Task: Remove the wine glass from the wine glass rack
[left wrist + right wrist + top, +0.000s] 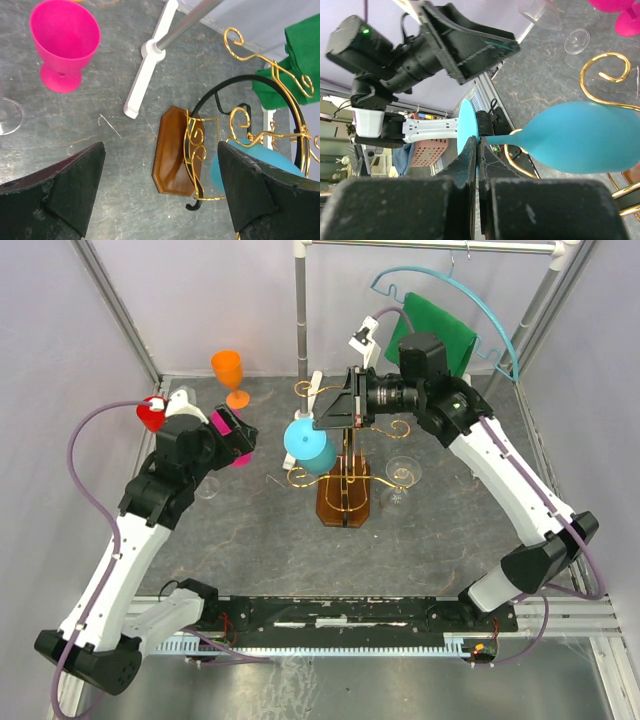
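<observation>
The wine glass rack (343, 502) stands mid-table, with a brown wooden base and gold wire arms. A blue wine glass (308, 445) hangs among its left arms, bowl down. My right gripper (335, 408) is over the rack top, shut on the glass's foot disc. In the right wrist view the fingers (470, 160) pinch the disc edge, and the stem passes a gold wire toward the bowl (585, 145). My left gripper (243, 440) is open and empty, left of the rack. Its wrist view shows the rack base (175, 150) and blue glass (220, 172) between the jaws, farther off.
A pink cup (62, 40) stands by the left gripper, with orange (230, 375) and red (150, 415) cups behind. A clear glass (400, 478) is at the rack's right. A grey rail post (300, 320) and a green cloth (440, 330) on a hanger stand at the back.
</observation>
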You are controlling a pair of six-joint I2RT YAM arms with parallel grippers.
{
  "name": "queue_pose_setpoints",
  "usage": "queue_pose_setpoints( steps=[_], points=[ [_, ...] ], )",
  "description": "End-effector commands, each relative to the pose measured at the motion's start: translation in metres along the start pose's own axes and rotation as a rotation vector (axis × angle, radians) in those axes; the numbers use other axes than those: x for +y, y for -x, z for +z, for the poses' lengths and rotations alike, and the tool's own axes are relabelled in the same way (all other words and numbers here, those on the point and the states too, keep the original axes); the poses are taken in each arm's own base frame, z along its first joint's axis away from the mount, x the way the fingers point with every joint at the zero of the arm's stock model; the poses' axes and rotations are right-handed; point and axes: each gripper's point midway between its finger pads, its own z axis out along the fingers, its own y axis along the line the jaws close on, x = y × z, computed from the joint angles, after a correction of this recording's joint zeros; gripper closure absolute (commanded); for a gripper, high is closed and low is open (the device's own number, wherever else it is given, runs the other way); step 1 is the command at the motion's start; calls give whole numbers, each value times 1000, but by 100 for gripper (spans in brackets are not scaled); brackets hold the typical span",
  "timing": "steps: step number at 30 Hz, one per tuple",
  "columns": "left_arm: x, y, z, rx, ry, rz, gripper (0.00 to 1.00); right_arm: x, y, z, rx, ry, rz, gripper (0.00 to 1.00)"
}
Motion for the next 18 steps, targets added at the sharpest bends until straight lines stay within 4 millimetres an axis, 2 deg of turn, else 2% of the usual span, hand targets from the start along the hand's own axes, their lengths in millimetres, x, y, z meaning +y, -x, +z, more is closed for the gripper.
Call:
queue_pose_setpoints(
  steps=[1, 6, 9, 13, 18],
  points=[
    [-27, -2, -6, 75, -102, 10, 1, 56, 16, -32, -57, 79, -158, 99],
    [-48, 6, -16, 90, -189, -22, 1, 77, 14, -47, -62, 94, -295, 99],
    [-59, 17, -25, 71, -230, -32, 1, 80, 5, -48, -47, 99, -449, 99],
    [-68, 44, -42, 8, -241, -2, 1, 78, -18, -46, -20, 44, -737, 99],
    [-92, 58, -62, 8, -339, -34, 1, 86, -51, -34, -24, 84, -1049, 98]
  ],
)
